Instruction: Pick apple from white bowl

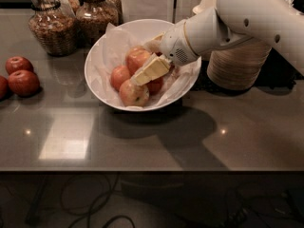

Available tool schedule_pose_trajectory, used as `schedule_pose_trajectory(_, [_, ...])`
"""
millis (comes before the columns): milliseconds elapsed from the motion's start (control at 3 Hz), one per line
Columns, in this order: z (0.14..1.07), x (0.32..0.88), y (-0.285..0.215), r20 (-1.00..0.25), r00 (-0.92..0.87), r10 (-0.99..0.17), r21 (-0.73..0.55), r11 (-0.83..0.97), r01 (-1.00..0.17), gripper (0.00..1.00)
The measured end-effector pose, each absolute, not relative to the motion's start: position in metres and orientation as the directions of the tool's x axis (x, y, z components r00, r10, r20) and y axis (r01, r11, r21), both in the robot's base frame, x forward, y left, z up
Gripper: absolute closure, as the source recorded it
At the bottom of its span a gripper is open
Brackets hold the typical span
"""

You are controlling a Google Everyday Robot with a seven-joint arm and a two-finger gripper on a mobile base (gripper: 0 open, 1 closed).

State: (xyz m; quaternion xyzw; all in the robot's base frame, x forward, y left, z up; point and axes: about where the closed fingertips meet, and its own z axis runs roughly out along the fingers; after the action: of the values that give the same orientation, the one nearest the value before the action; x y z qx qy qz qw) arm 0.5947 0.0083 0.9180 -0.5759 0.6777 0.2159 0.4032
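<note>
Cut off at upper right, my arm (247,18) slanted down-left into the bowl (91,75), gripper (142,76) partly hiding the apple (136,58); open or closed, I couldn't tell.

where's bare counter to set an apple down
Free: counter in front of the white bowl, and between it and the red apples on the left. Crowded: jars behind, stacked bowls right; gripper is inside the bowl.

Glossy white bowl (142,26) w/ crinkled paper (110,49); matt plastic gripper (141,76) inside.
</note>
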Motion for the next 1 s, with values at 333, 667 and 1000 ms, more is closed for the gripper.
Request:
schedule_pose_trajectory(333, [0.9115, 0.5972, 0.0022, -0.803, -0.028, -0.595, -0.157, 0.257, -0.954, 0.34])
schedule_pose_trajectory(667, [0.9110, 0.5980, 0.0012, -0.806, -0.033, -0.591, -0.151, 0.259, -0.954, 0.36])
schedule_pose_trajectory(1000, [0.9110, 0.5980, 0.0013, -0.806, -0.033, -0.591, -0.151, 0.259, -0.954, 0.55])
